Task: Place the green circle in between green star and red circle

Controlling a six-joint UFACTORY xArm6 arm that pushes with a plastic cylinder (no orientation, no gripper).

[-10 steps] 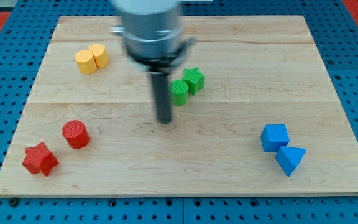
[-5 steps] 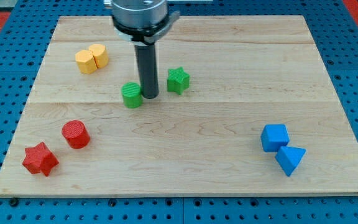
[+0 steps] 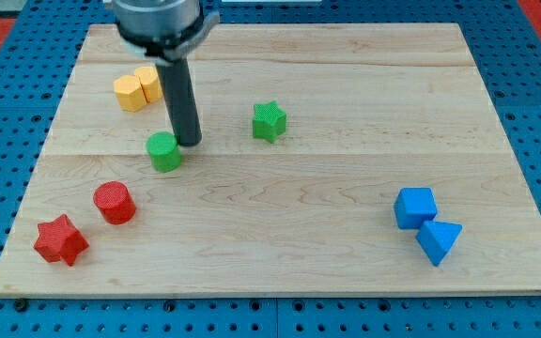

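The green circle lies on the wooden board, left of centre. My tip stands right beside it, touching its upper right side. The green star sits apart to the view's right, near the board's middle. The red circle lies lower left of the green circle. The green circle is roughly on the line between the star and the red circle, closer to the red circle.
Two yellow blocks sit together at the upper left, just left of the rod. A red star lies at the lower left corner. A blue cube and a blue triangle sit at the lower right.
My tip has swept to the view's left, pushing the green circle away from the green star and down-left toward the red circle. The star shifted slightly left earlier, then stayed.
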